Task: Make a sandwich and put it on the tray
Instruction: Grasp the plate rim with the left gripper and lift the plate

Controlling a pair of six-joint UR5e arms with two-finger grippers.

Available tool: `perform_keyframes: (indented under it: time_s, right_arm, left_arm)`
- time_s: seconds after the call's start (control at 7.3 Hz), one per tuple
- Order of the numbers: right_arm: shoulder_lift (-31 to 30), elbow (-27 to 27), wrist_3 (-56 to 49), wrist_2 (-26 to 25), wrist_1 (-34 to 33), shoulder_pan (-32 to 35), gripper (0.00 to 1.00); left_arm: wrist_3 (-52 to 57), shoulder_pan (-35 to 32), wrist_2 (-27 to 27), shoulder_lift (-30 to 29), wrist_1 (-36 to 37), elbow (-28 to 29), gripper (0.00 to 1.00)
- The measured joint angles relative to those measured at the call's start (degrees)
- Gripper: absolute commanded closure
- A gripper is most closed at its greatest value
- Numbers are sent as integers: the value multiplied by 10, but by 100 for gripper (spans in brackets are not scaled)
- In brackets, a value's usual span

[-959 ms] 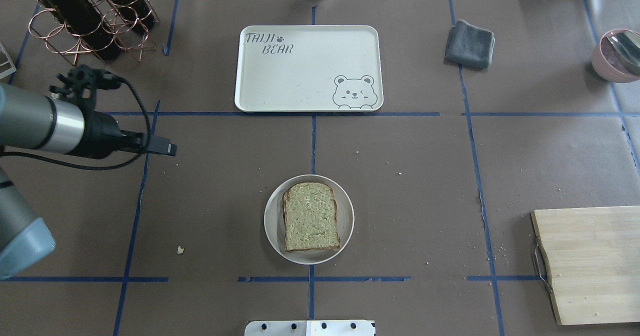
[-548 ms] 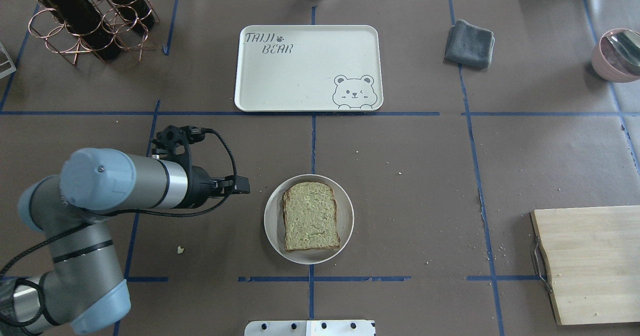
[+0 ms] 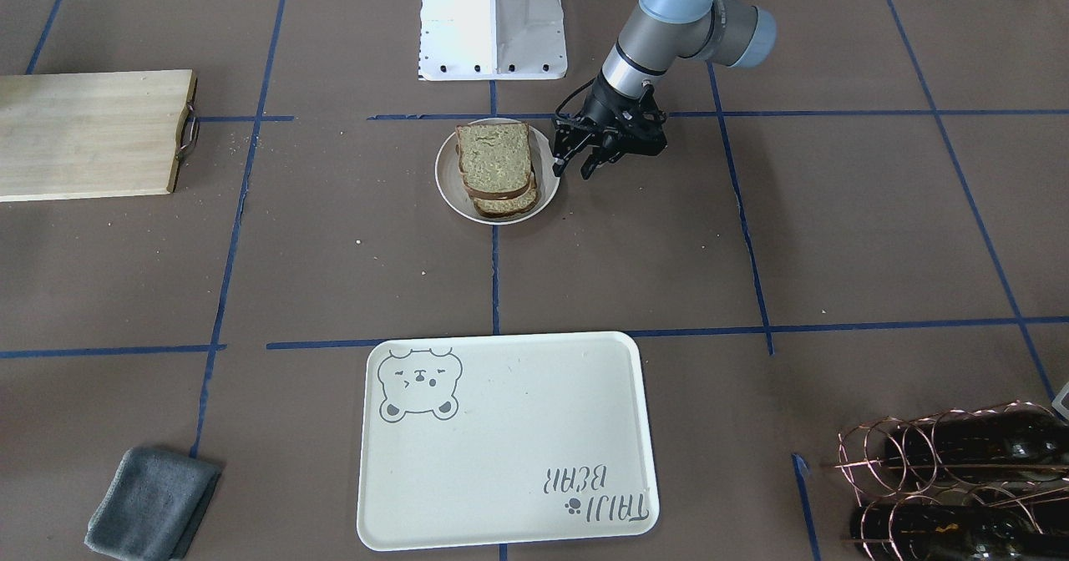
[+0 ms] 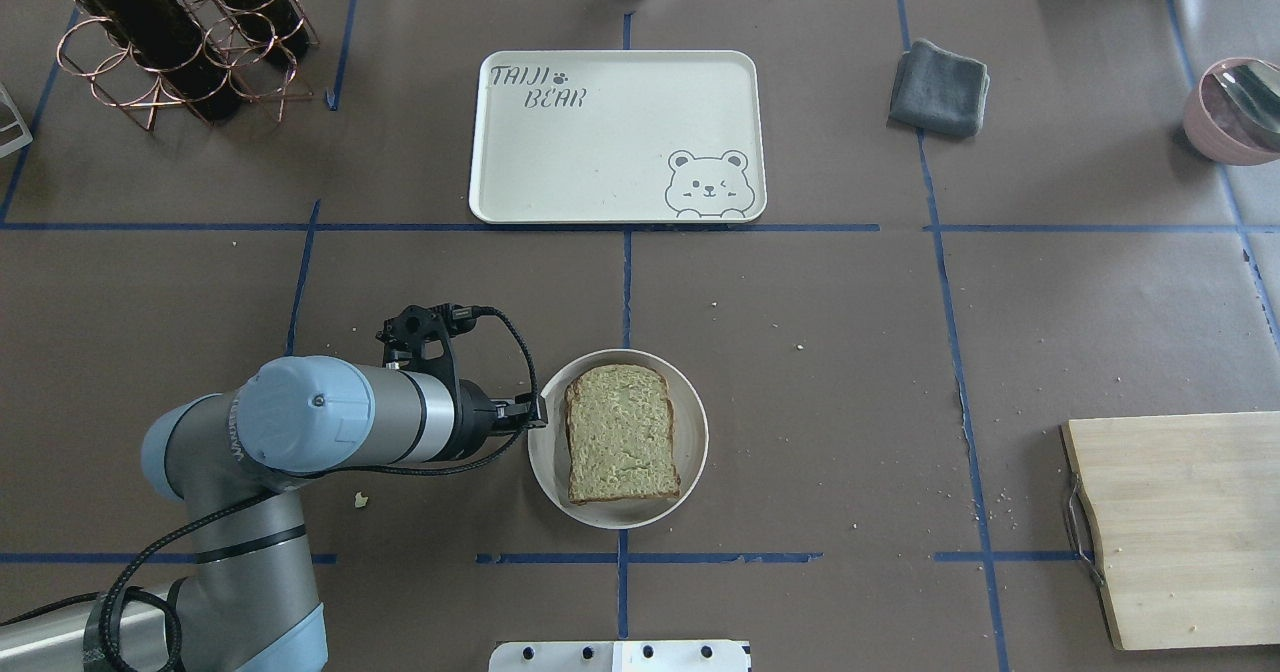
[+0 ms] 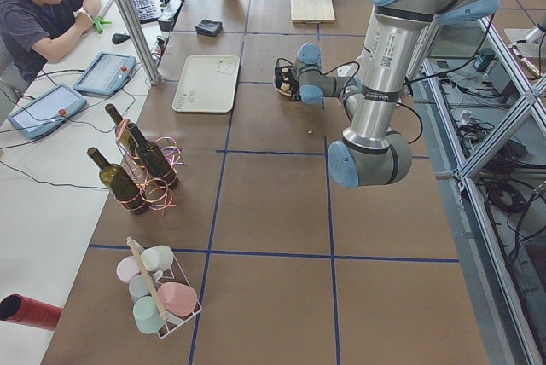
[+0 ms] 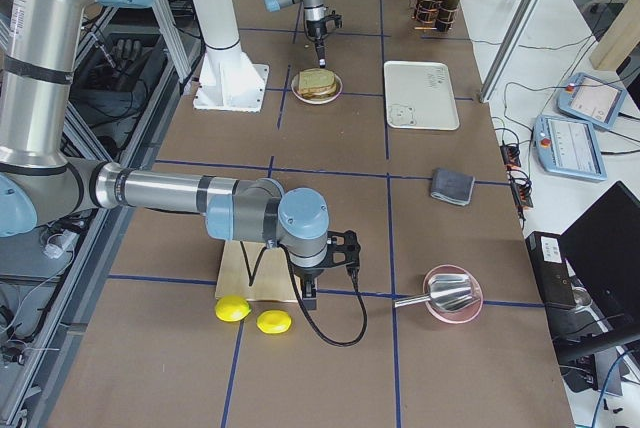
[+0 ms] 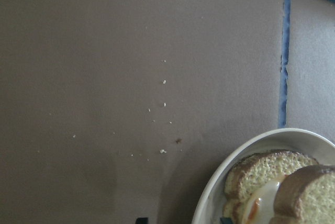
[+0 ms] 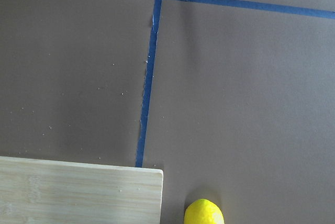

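The sandwich lies in a small round white dish: two bread slices stacked, also seen in the front view. The left wrist view shows the fried egg between the slices. The cream tray with the bear drawing is bare, farther out on the table. My left gripper is open and empty, low beside the dish's left rim. My right gripper shows only in the exterior right view, by the board's end; I cannot tell whether it is open or shut.
A wooden cutting board lies at the right, with two lemons beyond its end. A grey cloth and a pink bowl are at the far right. A copper rack with wine bottles stands far left.
My left arm has swung from the table's left side towards the dish, and its gripper now sits at the dish's left rim. The sandwich and tray have not moved.
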Motion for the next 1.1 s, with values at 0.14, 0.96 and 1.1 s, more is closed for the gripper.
perform_keyframes:
  time_s: [0.14, 0.96, 1.1]
  right_arm:
    - [0, -1, 0, 0, 0, 0, 0]
    - [0, -9, 0, -1, 0, 0, 0]
    - [1, -9, 0, -1, 0, 0, 0]
  left_arm:
    - [0, 6, 1, -4, 0, 5, 60]
    - [0, 17, 1, -21, -13, 25, 100]
    - [-1, 16, 4, -20, -21, 25, 100]
